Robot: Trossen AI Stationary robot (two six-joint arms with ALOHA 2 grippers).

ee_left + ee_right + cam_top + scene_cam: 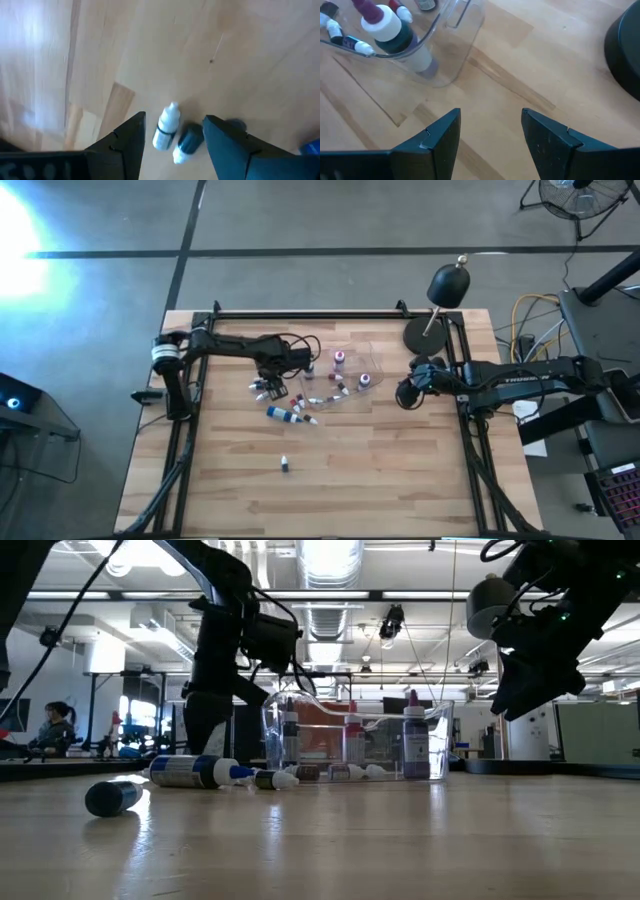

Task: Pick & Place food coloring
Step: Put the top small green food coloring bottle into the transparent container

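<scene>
Several tiny food coloring bottles lie on their sides on the wood left of and in front of a clear tray. Two bluish ones lie together, and one lies alone nearer the near edge. Others are in the tray, one of them upright with a pink cap. My left gripper hangs open over the left of the cluster. In its wrist view a white-capped bottle and a dark one lie between its fingers. My right gripper is open over bare wood right of the tray.
A black dome-headed lamp stands on a round base at the far right corner, close to the right arm. A black frame rail runs round the table's edge. Bare wood stretches along the near half of the table.
</scene>
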